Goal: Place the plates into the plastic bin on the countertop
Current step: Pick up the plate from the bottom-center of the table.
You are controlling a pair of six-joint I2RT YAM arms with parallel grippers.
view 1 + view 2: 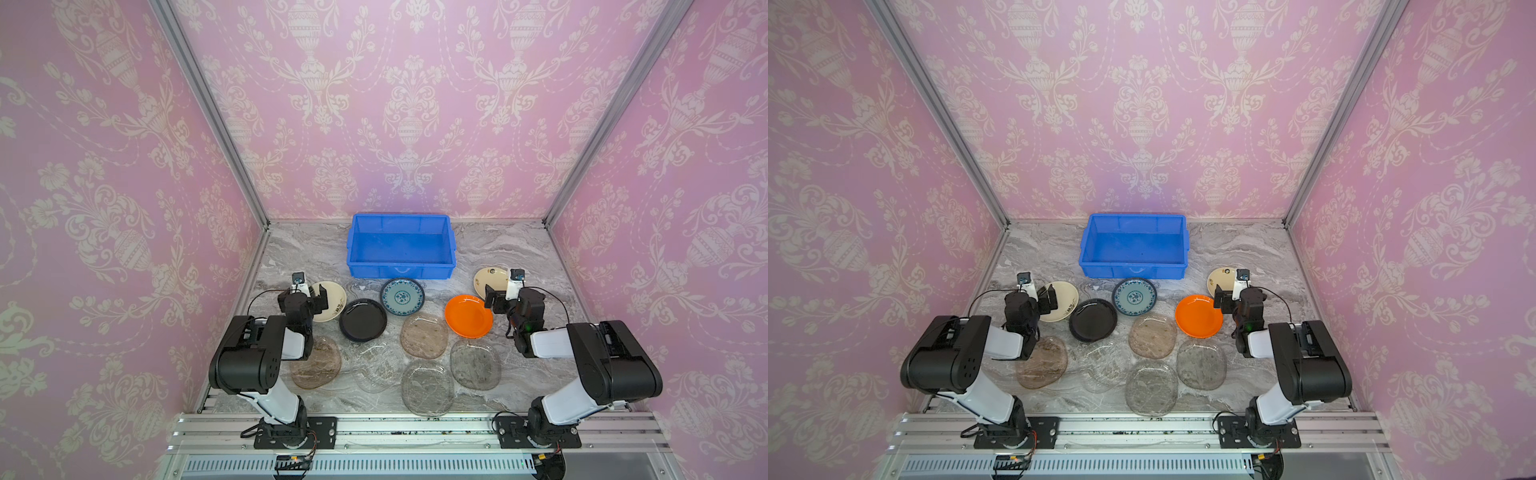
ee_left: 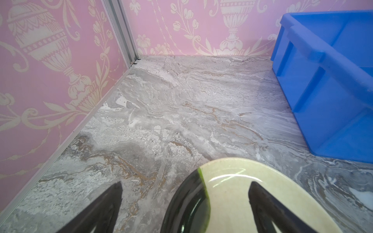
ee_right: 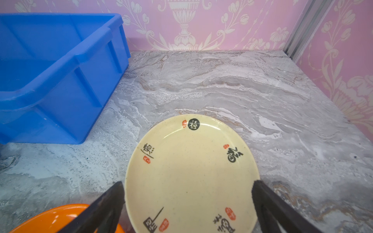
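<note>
plastic bin (image 1: 401, 270) empty; nothing placed yet. all ten plates (image 1: 424, 336) lie on surface (image 1: 498, 245) in front of bin. my left fingers (image 2: 96, 211), right fingers (image 3: 105, 207) spread wide, holding nothing.

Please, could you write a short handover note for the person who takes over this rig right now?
Left tool: open, at the edge of the left cream plate.
Right tool: open, over the right cream plate.
Blue bin: empty, at the back of the countertop.
Black plate, teal plate, orange plate and five translucent plates lie in front of it.
Done: nothing placed.
Left: all ten plates.
</note>
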